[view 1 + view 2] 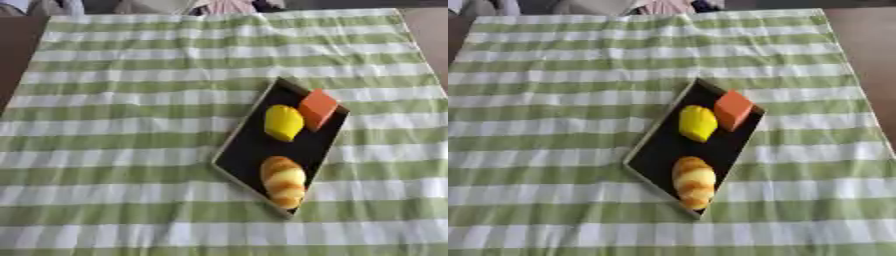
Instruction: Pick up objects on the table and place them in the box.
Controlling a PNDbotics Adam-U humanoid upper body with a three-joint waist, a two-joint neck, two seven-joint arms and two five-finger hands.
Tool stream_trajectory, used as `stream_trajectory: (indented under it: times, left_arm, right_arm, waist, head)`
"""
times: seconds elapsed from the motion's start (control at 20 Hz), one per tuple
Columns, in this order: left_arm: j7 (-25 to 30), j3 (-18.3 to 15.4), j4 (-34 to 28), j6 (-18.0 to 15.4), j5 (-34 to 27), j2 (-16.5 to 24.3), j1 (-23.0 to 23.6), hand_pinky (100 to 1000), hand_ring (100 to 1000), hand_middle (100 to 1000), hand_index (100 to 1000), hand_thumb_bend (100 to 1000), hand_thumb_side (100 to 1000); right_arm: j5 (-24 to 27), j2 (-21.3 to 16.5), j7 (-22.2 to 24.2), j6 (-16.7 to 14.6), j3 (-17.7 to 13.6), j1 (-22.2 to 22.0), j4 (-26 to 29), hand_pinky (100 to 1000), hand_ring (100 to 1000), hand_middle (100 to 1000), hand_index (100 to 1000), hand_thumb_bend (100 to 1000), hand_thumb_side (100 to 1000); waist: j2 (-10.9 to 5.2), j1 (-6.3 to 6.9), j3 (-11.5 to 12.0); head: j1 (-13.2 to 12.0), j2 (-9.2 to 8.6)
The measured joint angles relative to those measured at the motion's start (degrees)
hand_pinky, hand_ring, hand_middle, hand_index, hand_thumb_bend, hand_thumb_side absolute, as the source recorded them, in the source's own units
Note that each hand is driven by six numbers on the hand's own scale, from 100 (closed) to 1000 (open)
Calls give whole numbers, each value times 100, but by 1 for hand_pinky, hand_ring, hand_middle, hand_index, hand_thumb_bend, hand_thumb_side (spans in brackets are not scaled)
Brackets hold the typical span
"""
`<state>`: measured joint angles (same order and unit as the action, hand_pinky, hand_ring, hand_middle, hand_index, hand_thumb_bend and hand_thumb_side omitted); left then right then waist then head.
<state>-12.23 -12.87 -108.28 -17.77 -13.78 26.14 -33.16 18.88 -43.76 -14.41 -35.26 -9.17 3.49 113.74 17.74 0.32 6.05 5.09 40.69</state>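
Box: the box (238,159), a shallow black tray with a pale rim, is lying at a slant on the green-and-white striped cloth (131,100), right of the middle.
Contents: 3 things are sitting inside it.
Orange block (318,108): it is leaning at the far end, partly over the rim.
Yellow piece (283,122): it is resting just beside the block, touching or nearly touching it.
Striped bun (283,181): this tan and orange roll-shaped thing is lying at the near end, its tip reaching the near corner.
Cloth around the box: nothing else is showing on it.
Left hand: it is not appearing in either view, so I cannot tell whether it is released or clenched.
Right hand: likewise out of sight; state unknown.
Progress: the task is looking finished, since all 3 visible things are lying in the box and none is waiting outside.
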Motion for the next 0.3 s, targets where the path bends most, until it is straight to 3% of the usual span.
stream_trajectory:
  times: [0.1, 0.3]
  left_arm:
    - [-128, -143, -123, -127, -94, 67, 94, 724, 805, 751, 904, 100, 515]
    - [-194, -303, -244, -237, -139, 84, 199, 724, 806, 752, 901, 100, 500]
  right_arm:
    - [-19, 90, 0, -45, 0, 29, 0, 930, 828, 576, 790, 100, 470]
    - [-69, 279, 16, -87, 1, 179, 0, 929, 826, 578, 790, 100, 470]
  waist:
    - [13, -33, 12]
    - [54, -84, 32]
  head:
    - [-54, -2]
    - [-129, -44]
